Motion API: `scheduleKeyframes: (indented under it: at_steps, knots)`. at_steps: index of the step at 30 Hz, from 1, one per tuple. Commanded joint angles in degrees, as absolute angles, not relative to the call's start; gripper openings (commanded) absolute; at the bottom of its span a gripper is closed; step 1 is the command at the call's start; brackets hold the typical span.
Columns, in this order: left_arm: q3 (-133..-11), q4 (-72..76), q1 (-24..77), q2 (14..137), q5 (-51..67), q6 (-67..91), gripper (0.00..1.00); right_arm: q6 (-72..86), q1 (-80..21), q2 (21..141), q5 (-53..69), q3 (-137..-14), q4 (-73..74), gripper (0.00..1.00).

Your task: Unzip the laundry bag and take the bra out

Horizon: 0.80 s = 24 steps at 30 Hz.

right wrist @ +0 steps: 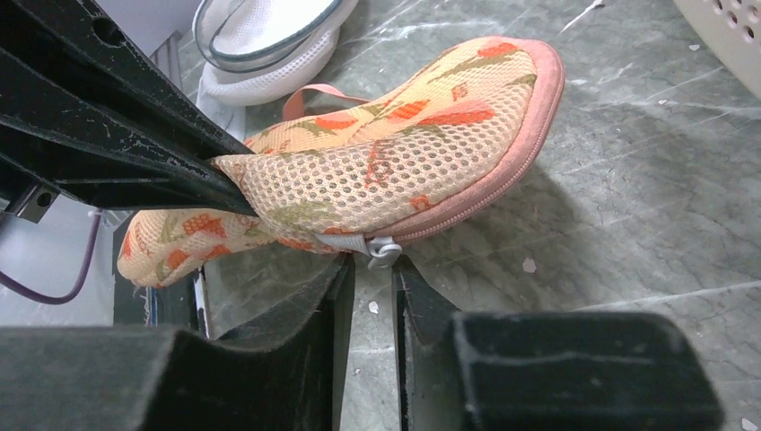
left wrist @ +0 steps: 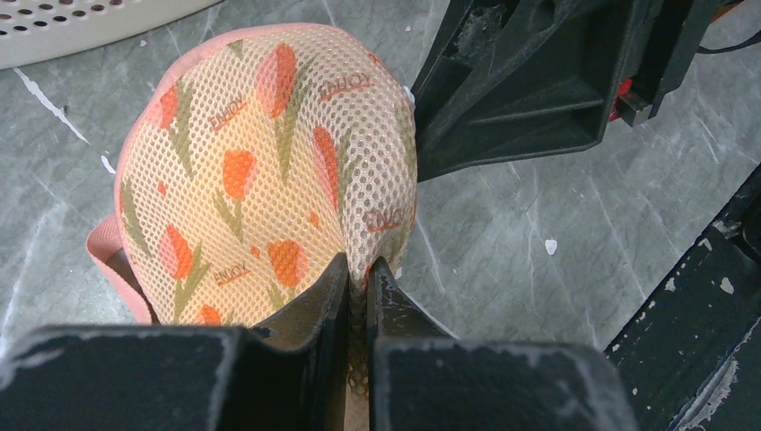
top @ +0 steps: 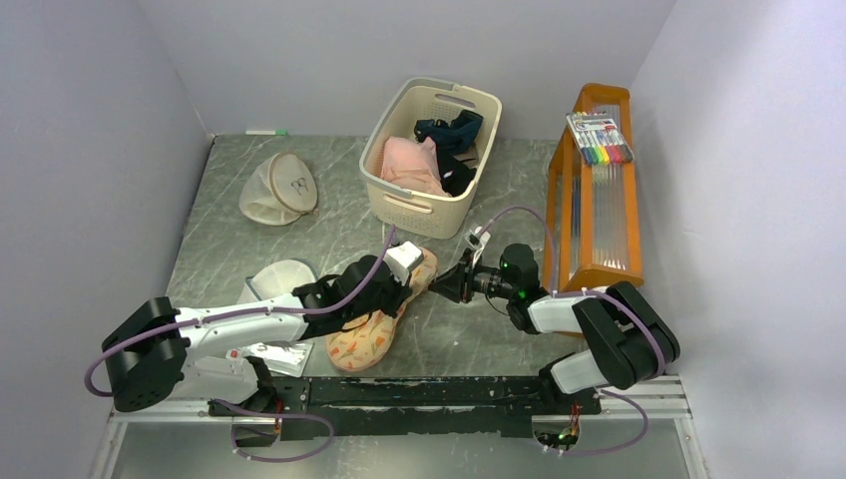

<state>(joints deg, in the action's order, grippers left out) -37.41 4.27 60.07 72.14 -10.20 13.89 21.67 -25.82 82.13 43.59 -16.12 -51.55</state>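
Toward the front edge of the grey marbled table (top: 479, 339), about midway along it, lies the flat oval peach-pink mesh laundry bag printed with orange tulips (top: 374, 334) (left wrist: 260, 171) (right wrist: 404, 171). Its near end comes close to the table's front edge, and its far end points at the front wall of the cream perforated plastic basket (top: 409, 210), near it but apart.

The left gripper (top: 404, 279) (left wrist: 359, 274) reaches in from the left side. Its jaws are closed on a pinch of the bag's mesh top, which is pulled up into a ridge. The right gripper (top: 457, 284) (right wrist: 371, 269) comes in low from the right, level with the bag's pink zipped rim. Its jaws stand a narrow gap apart, with the small pale zip pull (right wrist: 384, 252) sitting right at their tips. I cannot tell whether they touch it.

Bare table lies open on the right, between the bag and the long orange plastic rack (top: 589, 249) along the right edge. The left is tighter: a white mesh dome bag (top: 279, 279) (right wrist: 269, 36) sits just beside the left arm. A beige round bag with a brown rim (top: 279, 188) lies well apart, toward the back left corner. Inside the basket are a pink garment (top: 409, 165) and a dark navy garment (top: 449, 130).
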Motion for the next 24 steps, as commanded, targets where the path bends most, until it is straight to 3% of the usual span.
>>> scheduleKeyframes:
  at_steps: [1, 6, 14, 17, 24]
  knots:
    - [-37.49, 6.40, 59.69, 70.70, -8.78, 13.87, 0.10, 20.57, -25.60, 81.20, 43.16, -16.40, -53.59, 0.20]
    - [-37.31, 5.84, 59.68, 70.92, -7.25, 14.57, 0.09, 20.03, -25.53, 81.91, 42.10, -16.89, -53.48, 0.00]
    - [-36.84, 5.87, 59.62, 70.42, -10.55, 15.11, 0.11, 17.05, -25.58, 74.00, 29.35, -15.12, -45.48, 0.00]
    - [-37.24, 6.21, 59.62, 71.44, -10.67, 15.37, 0.15, 17.28, -25.66, 73.90, 29.95, -15.19, -46.19, 0.00]
    - [-38.80, 4.66, 59.60, 72.00, -10.46, 16.36, 0.15, 17.76, -25.75, 73.28, 30.81, -14.51, -46.70, 0.00]
